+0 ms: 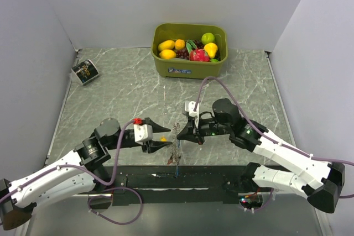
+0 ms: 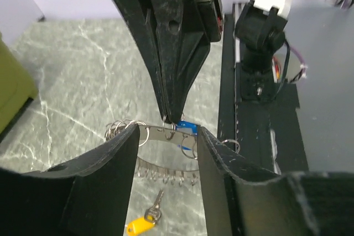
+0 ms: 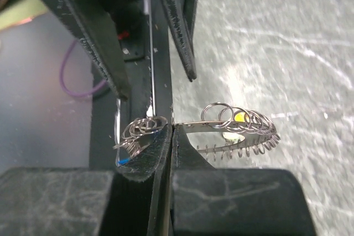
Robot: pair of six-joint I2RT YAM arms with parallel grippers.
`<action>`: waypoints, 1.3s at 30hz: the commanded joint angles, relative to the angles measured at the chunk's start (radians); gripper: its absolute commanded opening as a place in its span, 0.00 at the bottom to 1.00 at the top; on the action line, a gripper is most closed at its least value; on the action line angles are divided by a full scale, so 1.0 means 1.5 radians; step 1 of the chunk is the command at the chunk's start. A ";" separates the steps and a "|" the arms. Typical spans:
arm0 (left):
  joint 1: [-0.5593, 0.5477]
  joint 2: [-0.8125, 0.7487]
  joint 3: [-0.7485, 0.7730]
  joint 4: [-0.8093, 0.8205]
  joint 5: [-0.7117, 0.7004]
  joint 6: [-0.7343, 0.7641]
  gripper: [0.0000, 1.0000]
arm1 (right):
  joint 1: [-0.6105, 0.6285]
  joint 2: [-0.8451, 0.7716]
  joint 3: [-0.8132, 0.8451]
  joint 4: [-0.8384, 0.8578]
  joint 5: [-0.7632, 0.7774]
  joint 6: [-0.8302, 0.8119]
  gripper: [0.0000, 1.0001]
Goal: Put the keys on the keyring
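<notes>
The keyring is a thin metal band strung with several small wire rings. My right gripper is shut on the band and holds it well above the marble table. In the left wrist view the keyring hangs from the right gripper's tips, with a blue tag beside them. My left gripper is open, both fingertips short of the band. A yellow-tagged key lies on the table below. From above, the right gripper and left gripper meet at the keyring.
A green bin of toy fruit stands at the back centre. A small printed packet lies at the far left. A black strip runs along the table's near edge by the arm bases. Grey walls close in on both sides.
</notes>
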 commanded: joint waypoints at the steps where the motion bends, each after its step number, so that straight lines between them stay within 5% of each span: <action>1: -0.002 0.045 0.067 -0.093 0.008 0.049 0.50 | 0.002 0.015 0.052 -0.049 0.034 -0.038 0.00; 16: -0.003 0.155 0.122 -0.105 0.064 0.082 0.47 | 0.002 0.022 0.049 -0.065 0.037 -0.045 0.00; 39: -0.003 0.189 0.116 -0.062 0.077 0.077 0.25 | 0.005 0.000 0.025 -0.040 0.022 -0.021 0.00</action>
